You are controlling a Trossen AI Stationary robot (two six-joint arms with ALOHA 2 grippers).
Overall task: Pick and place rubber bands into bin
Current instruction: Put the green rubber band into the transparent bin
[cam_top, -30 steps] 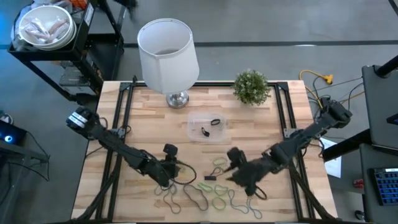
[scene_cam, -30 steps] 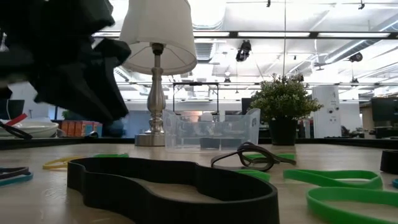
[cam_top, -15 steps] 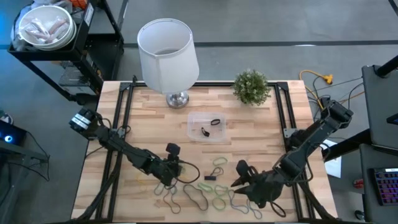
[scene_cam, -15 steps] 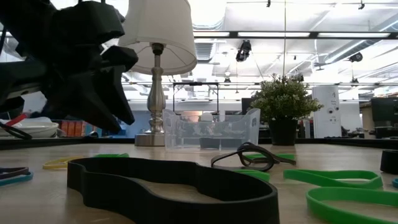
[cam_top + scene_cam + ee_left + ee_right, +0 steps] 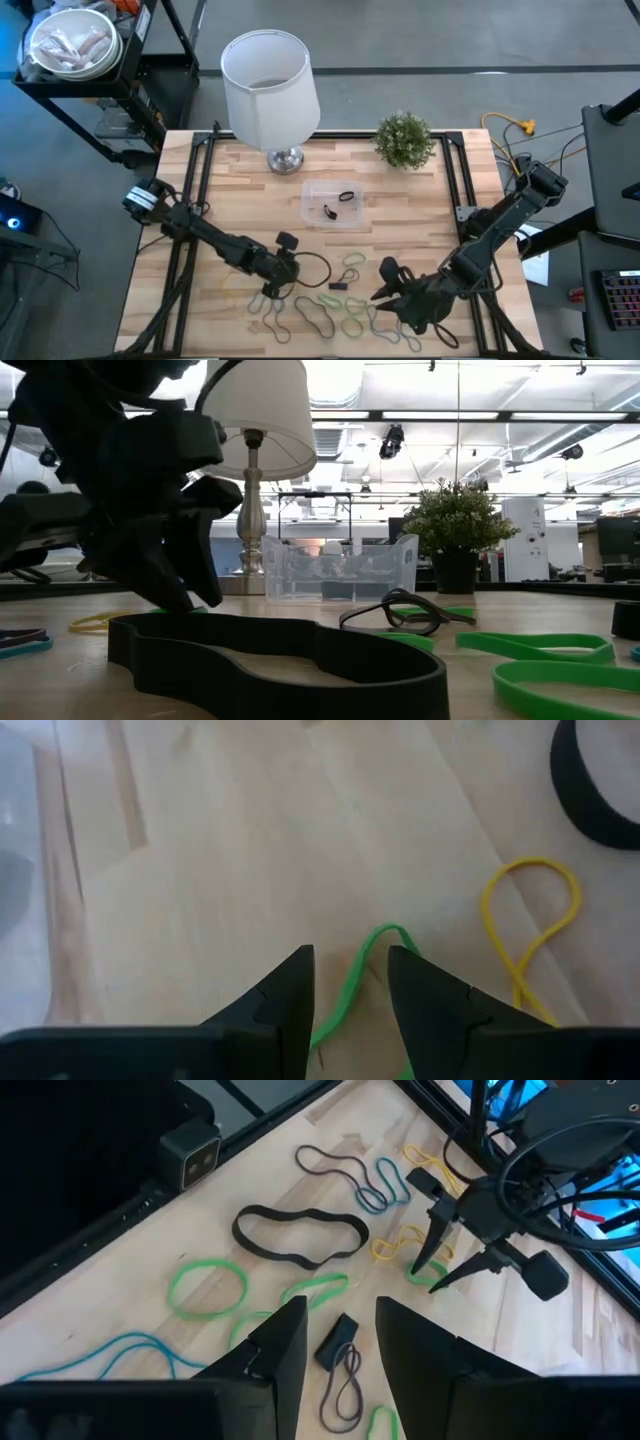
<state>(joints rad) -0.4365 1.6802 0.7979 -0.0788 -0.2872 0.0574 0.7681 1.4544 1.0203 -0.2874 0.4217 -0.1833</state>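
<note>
- Many rubber bands (image 5: 335, 308) lie scattered at the table's (image 5: 240, 190) 6 o'clock edge: thin loops, green, tan, yellow, blue and one broad black one (image 5: 300, 1237).
- Two dark bands already lie in the clear bin (image 5: 334, 207) at the table's centre, 12 o'clock of the pile.
- Left gripper (image 5: 348, 982), fingers parted, straddles a green band (image 5: 358, 970) on the wood.
- Right gripper (image 5: 340, 1330) hovers open at the pile's 3 o'clock side.

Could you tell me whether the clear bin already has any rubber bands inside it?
Yes, the high view shows two dark rubber bands lying inside the bin.
</note>
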